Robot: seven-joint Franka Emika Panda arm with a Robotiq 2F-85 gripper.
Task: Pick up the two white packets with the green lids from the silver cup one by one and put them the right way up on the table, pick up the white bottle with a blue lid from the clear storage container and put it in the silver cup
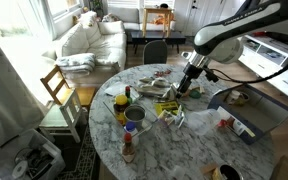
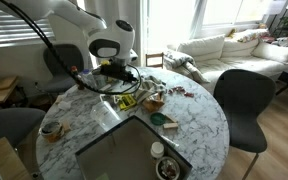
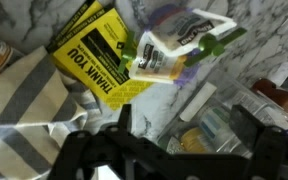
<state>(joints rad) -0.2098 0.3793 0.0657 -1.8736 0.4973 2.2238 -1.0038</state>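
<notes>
In the wrist view a white packet with a green lid (image 3: 174, 45) lies flat on the marble table next to a yellow "THANK YOU" packet (image 3: 99, 50). My gripper (image 3: 189, 130) is open, and its two dark fingers hang between the striped cloth and the clear storage container (image 3: 229, 110). Blurred items lie inside it, one pale with a bluish mark (image 3: 199, 128); I cannot tell whether it is the white bottle. In an exterior view the gripper (image 1: 189, 85) is over the clutter at the table's middle. The silver cup (image 1: 134, 115) stands apart, beside a dark bottle with a yellow cap (image 1: 121, 107).
A striped cloth (image 3: 24, 100) lies beside the yellow packet. A small red-capped bottle (image 1: 129, 147) and a round blue-lidded tub (image 1: 225, 172) stand near the table's front edge. A large grey flat box (image 2: 134, 150) takes up one side of the round table. Chairs stand around it.
</notes>
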